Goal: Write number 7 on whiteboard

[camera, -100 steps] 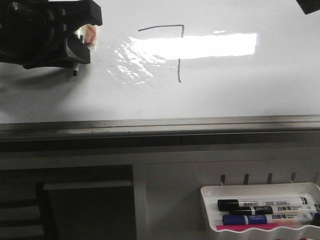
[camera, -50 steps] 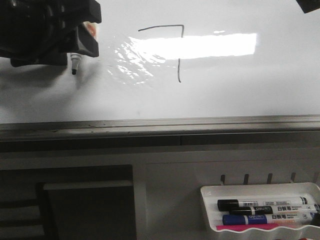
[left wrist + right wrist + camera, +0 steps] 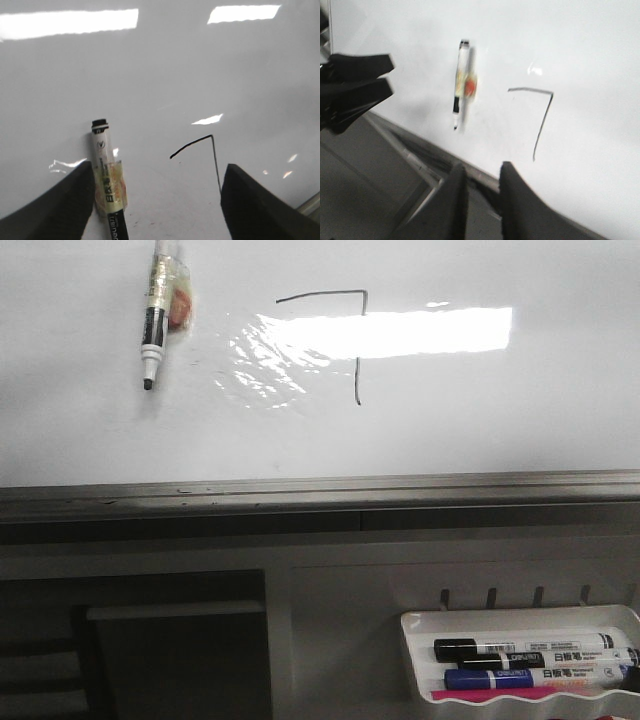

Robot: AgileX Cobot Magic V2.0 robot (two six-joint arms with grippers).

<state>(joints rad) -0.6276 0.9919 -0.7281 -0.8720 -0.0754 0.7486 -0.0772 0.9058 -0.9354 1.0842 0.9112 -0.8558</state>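
Note:
The whiteboard (image 3: 470,430) lies flat with the number 7 (image 3: 360,340) drawn on it as a thin dark line; the 7 also shows in the left wrist view (image 3: 214,155) and the right wrist view (image 3: 545,117). A taped marker (image 3: 153,325) lies free on the board left of the 7, its tip towards the board's near edge. My left gripper (image 3: 160,165) is wide open above the board, with the marker (image 3: 106,175) just inside its left finger (image 3: 65,200). My right gripper (image 3: 482,167) is empty, jaws close together, over the board's grey edge. Neither gripper shows in the front view.
A grey metal edge strip (image 3: 320,488) borders the board's near side. A white tray (image 3: 420,625) with several markers hangs at the lower right. The left arm's dark fingers (image 3: 355,82) show in the right wrist view, left of the marker (image 3: 461,95).
My left gripper let go of the marker and pulled back out of the front view. The marker now lies alone on the board. The 7 is unchanged.

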